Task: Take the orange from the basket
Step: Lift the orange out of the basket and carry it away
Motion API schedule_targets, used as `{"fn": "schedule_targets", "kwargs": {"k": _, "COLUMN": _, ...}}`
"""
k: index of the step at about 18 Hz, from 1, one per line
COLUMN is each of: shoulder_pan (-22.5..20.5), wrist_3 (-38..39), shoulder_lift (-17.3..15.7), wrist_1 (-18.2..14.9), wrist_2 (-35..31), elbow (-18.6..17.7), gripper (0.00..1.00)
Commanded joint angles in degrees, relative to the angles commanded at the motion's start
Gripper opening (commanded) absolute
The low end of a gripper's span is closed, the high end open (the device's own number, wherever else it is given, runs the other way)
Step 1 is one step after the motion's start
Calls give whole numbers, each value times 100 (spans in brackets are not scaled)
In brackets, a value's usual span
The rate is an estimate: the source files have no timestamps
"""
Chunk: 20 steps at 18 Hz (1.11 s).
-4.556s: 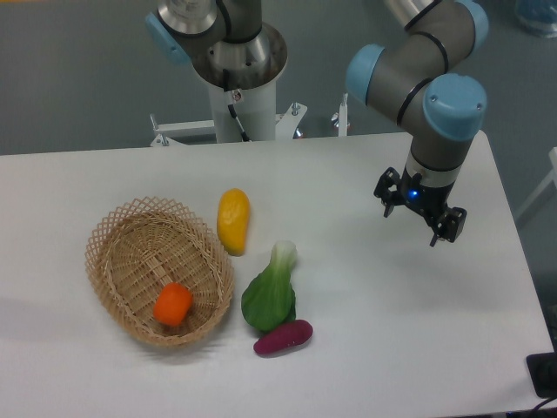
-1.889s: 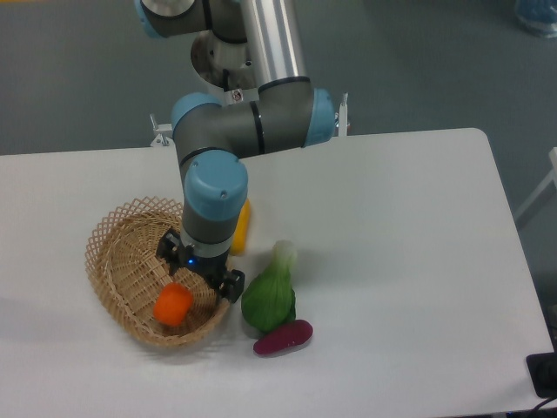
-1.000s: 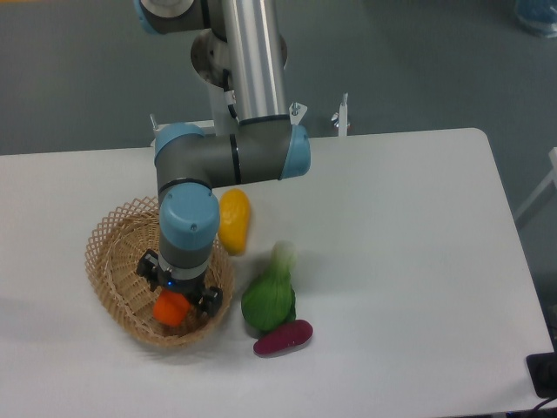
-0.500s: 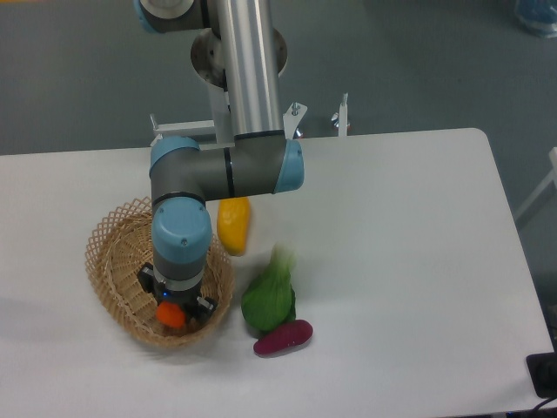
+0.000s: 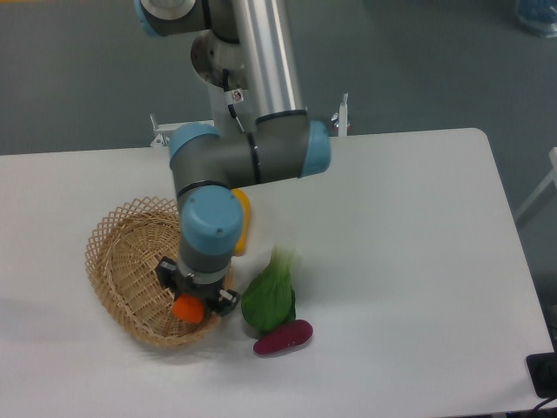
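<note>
White is the counter (image 5: pixel 400 261), and on it an oval wicker basket (image 5: pixel 122 270) is seen at the left. Over the right part of the basket the gripper (image 5: pixel 195 302) is pointed down, and the small orange (image 5: pixel 187 307) is clamped between its fingers (image 5: pixel 224 301), near the basket's right rim. Whether the orange is lifted off the weave cannot be told. Just beside the basket, a green leafy vegetable (image 5: pixel 270 292) is placed, with a purple vegetable (image 5: pixel 284 337) touching it below. A yellow fruit (image 5: pixel 242 228) is partly hidden behind the arm.
</note>
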State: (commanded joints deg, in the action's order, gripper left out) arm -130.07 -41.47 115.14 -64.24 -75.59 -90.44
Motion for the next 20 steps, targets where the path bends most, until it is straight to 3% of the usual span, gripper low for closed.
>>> {"fn": "schedule_targets", "kwargs": {"k": 3, "shoulder_pan": -317, "wrist_3": -335, "shoulder_lift": -123, "wrist_1": -168, "wrist_2": 0, "elbow": -9, "gripper": 33}}
{"fn": "schedule_targets", "kwargs": {"k": 6, "shoulder_pan": -598, "wrist_3": -529, "shoulder_lift": -220, "wrist_1": -150, "wrist_2": -44, "elbow": -26, "gripper": 33}}
{"fn": "schedule_targets", "kwargs": {"k": 13, "shoulder_pan": -1371, "wrist_3": -1792, "shoulder_lift": -396, "wrist_1": -141, "wrist_2": -114, "elbow": -61, "gripper": 34}}
{"fn": "schedule_targets", "kwargs": {"k": 20, "shoulder_pan": -1960, "wrist_3": -2891, "shoulder_lift": -431, "wrist_1": -141, "wrist_2": -967, "elbow": -62, "gripper": 34}}
